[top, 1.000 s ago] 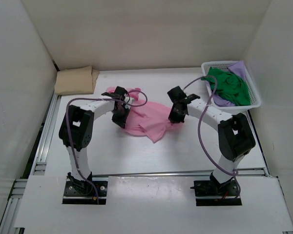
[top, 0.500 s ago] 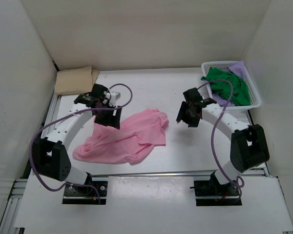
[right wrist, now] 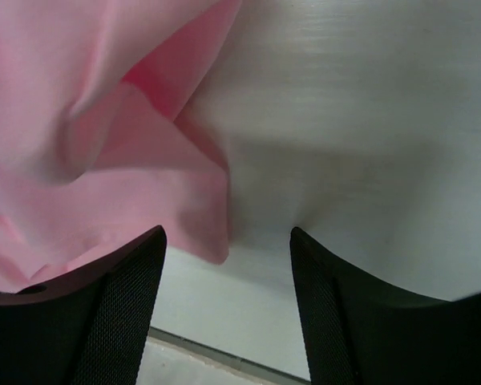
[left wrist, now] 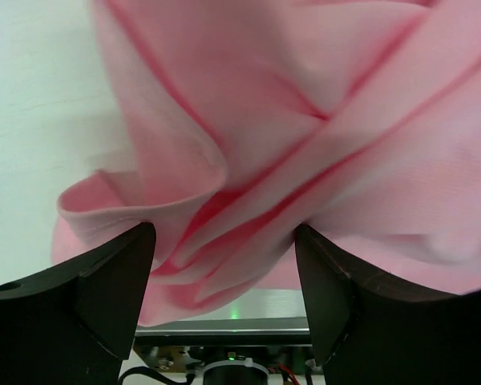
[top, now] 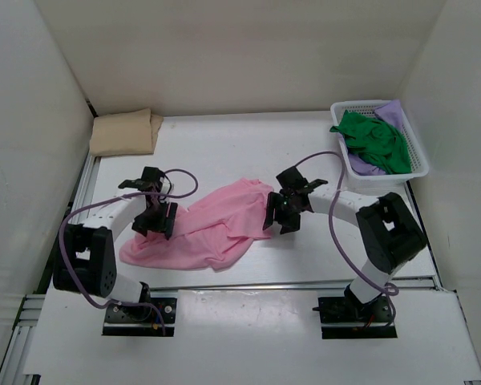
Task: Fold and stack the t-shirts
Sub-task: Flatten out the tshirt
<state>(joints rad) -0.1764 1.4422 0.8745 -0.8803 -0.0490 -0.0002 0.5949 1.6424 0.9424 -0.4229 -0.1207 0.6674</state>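
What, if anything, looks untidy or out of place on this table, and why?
The pink t-shirt lies crumpled and unfolded mid-table between the left hand and right hand. The green t-shirt and purple t-shirt sit bunched in the white basket. Only the tan t-shirt, far left, looks folded.

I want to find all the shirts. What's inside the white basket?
The basket holds a green shirt on top, with a purple shirt mostly under it. Anything beneath those two is covered, so I can't tell.
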